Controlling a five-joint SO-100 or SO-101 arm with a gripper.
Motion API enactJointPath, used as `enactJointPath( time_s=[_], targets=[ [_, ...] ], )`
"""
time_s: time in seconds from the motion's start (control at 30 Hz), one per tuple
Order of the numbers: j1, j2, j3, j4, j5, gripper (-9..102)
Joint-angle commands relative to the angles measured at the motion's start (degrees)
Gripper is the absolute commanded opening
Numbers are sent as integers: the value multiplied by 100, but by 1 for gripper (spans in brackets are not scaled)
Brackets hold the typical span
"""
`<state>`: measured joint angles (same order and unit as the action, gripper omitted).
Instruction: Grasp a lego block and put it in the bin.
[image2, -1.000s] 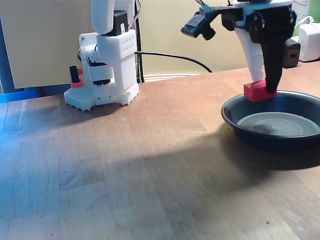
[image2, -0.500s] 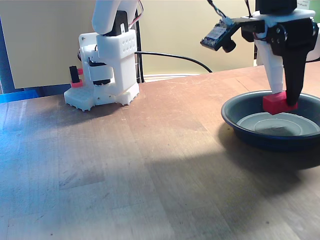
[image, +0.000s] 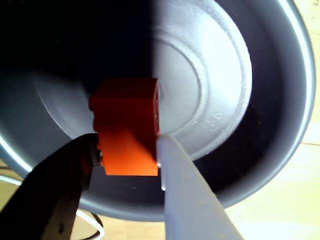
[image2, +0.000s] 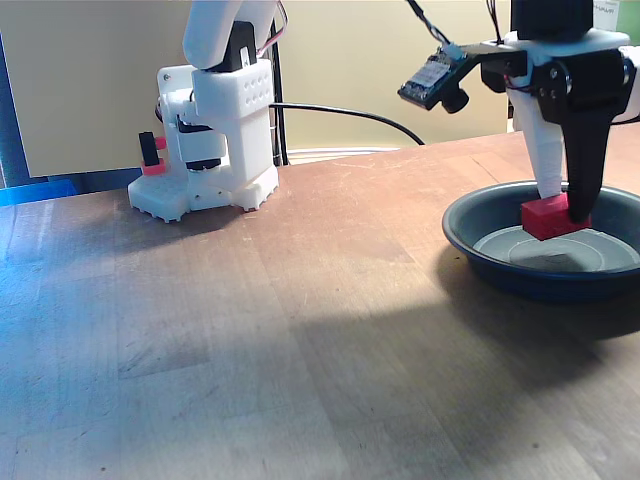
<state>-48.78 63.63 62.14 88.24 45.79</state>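
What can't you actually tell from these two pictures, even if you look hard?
- Whether the red lego block touches the bin floor: in the fixed view the shallow angle makes it hard to judge.
- The block's full stud count: the wrist view shows only bumps along one side.
- The bin's right side: cut off by the fixed view's edge.

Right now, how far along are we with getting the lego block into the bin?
Pickup and carry look done: the end effector is shut on the lego block, holding it over the inside of the bin. In the wrist view the block hangs above the bin's floor. Left: open and let it drop.
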Motion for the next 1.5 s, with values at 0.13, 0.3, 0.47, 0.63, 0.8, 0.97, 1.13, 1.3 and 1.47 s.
enactJointPath(
  time_s=[0.13,0.3,0.47,0.63,0.8,0.97,1.13,1.3,1.47],
  targets=[
    [26,35,-202,-44,-18,11],
    [26,79,-193,-44,-9,11],
    [123,105,-167,18,-26,7],
    [141,114,-220,26,9,0],
    [272,457,-141,26,-53,0],
    [589,1222,483,35,-905,0],
    [958,2250,1441,35,-1688,0],
    [1573,3296,2540,-53,-2751,0],
    [2303,4069,3322,-105,-3973,0]
  ],
)
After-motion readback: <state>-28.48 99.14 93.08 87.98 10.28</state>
